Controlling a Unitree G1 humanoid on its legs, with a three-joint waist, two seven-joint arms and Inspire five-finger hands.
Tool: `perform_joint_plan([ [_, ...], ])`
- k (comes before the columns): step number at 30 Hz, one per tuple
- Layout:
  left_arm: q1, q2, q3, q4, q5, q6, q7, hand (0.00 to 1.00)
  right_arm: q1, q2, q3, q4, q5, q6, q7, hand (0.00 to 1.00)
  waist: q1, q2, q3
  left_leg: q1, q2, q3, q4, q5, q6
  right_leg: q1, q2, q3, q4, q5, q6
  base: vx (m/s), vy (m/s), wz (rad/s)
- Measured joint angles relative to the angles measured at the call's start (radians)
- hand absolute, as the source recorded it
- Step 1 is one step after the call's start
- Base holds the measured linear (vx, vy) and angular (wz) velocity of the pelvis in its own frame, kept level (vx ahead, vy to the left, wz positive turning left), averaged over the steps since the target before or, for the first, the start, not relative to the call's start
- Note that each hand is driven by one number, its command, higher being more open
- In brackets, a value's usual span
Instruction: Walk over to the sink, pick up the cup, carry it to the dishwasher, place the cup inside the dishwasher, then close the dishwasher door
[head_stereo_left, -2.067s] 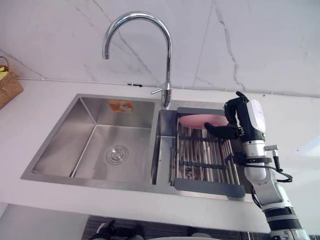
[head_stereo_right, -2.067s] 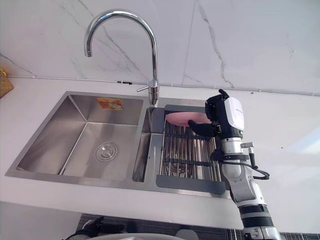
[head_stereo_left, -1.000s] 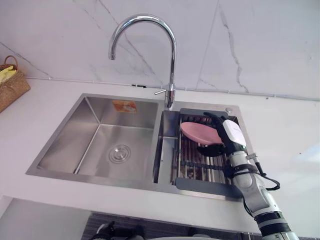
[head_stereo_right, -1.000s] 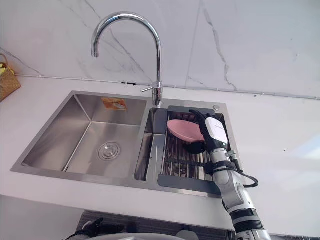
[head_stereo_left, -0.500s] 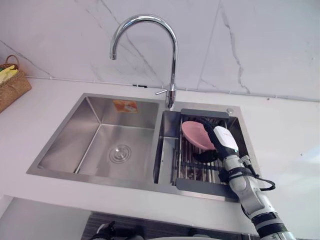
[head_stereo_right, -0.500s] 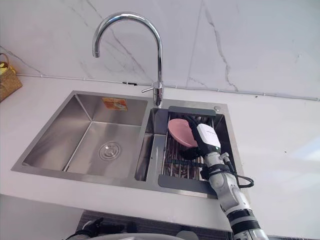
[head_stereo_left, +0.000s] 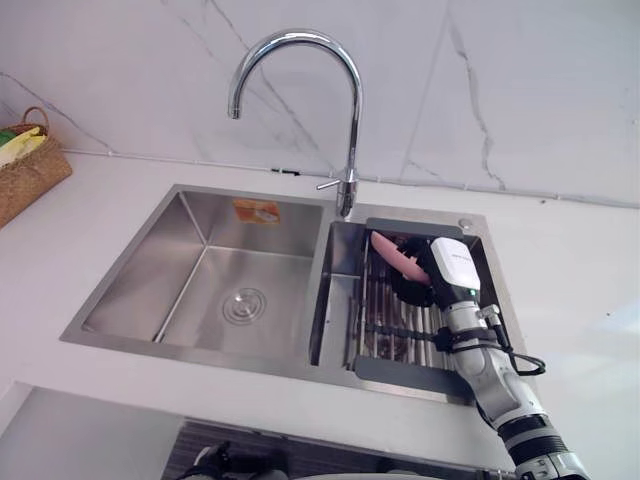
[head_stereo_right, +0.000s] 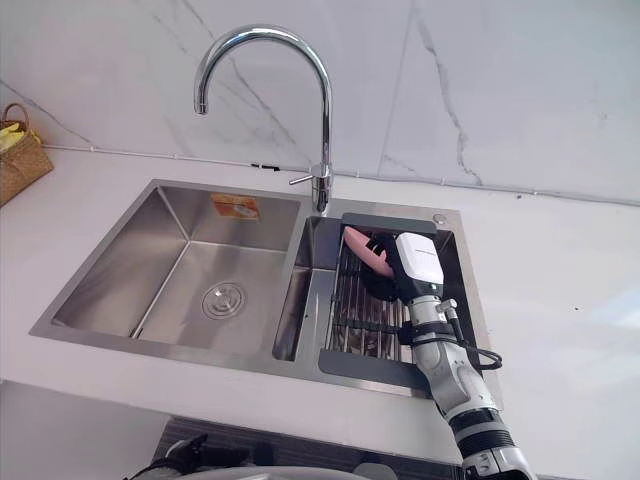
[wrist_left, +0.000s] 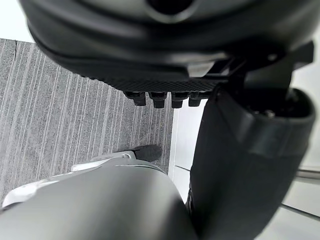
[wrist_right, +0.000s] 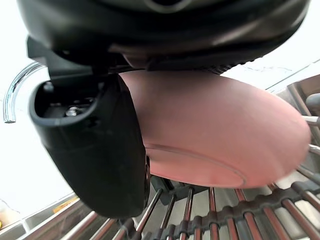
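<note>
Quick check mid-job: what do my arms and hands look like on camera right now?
The right hand is dark, with a white rectangular cover on it and a broad, rounded black thumb. The right arm behind it is silver-grey, built in rounded segments, with black ribbed rings lower down. The left hand is a dark, matt shell with a finely textured strip along its edge.

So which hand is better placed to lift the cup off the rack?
Right. The right hand is closed on the pink cup over the sink rack, while the left hand hangs low over the floor.
</note>
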Motion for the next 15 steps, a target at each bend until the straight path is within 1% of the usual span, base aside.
perform_joint_plan([
  [4, 0.0, 0.002, 0.001, 0.0, 0.0, -0.001, 0.0, 1.0, 0.006, -0.002, -0.01, -0.031, 0.016, 0.001, -0.001, 0.0, -0.004, 0.001, 0.001, 0.0, 0.0, 0.004, 0.0, 0.0, 0.0, -0.003, 0.0, 0.005, 0.0, 0.0, 0.0, 0.0, 0.0, -0.02],
  [6, 0.001, 0.002, 0.003, 0.0, 0.0, -0.001, 0.0, 1.0, 0.034, -0.019, -0.014, -0.098, 0.029, 0.001, 0.0, 0.0, -0.008, 0.002, 0.002, -0.001, 0.0, 0.007, 0.0, -0.001, 0.0, -0.006, 0.0, 0.01, 0.001, 0.0, 0.0, 0.0, 0.0, -0.04],
  [9, 0.009, 0.001, 0.006, 0.001, 0.0, -0.003, 0.0, 1.0, 0.05, -0.027, -0.036, -0.18, 0.114, 0.001, -0.001, 0.0, -0.021, 0.005, 0.004, 0.0, 0.001, 0.023, 0.0, -0.002, 0.001, -0.018, 0.001, 0.027, 0.007, 0.001, 0.0, -0.02, 0.002, -0.15],
  [10, 0.009, 0.001, 0.005, 0.0, 0.001, -0.003, 0.0, 1.0, 0.05, -0.027, -0.058, -0.2, 0.141, 0.001, -0.003, 0.0, -0.021, 0.007, 0.004, 0.0, 0.001, 0.03, 0.001, -0.002, 0.002, -0.022, 0.001, 0.035, 0.007, 0.002, 0.0, -0.04, 0.006, -0.23],
  [12, 0.009, -0.005, 0.005, 0.002, 0.002, -0.005, -0.001, 1.0, 0.05, -0.027, -0.145, -0.253, 0.235, 0.001, -0.01, 0.0, -0.022, 0.009, 0.006, 0.005, 0.0, 0.041, 0.001, -0.005, 0.003, -0.023, 0.001, 0.046, 0.008, 0.004, 0.001, -0.03, 0.005, -0.16],
  [13, 0.01, -0.005, 0.005, 0.003, 0.002, -0.006, 0.0, 1.0, 0.05, -0.027, -0.199, -0.286, 0.309, 0.001, -0.014, 0.0, -0.024, 0.009, 0.006, 0.009, 0.0, 0.045, 0.001, -0.006, 0.003, -0.023, 0.001, 0.05, 0.008, 0.004, 0.001, -0.02, 0.001, -0.11],
  [15, 0.013, -0.006, 0.006, 0.004, 0.002, -0.007, 0.0, 1.0, 0.05, -0.026, -0.266, -0.331, 0.402, 0.001, -0.018, 0.0, -0.031, 0.009, 0.005, 0.013, 0.001, 0.051, 0.001, -0.007, 0.003, -0.022, 0.001, 0.055, 0.009, 0.004, 0.001, -0.02, -0.003, -0.1],
])
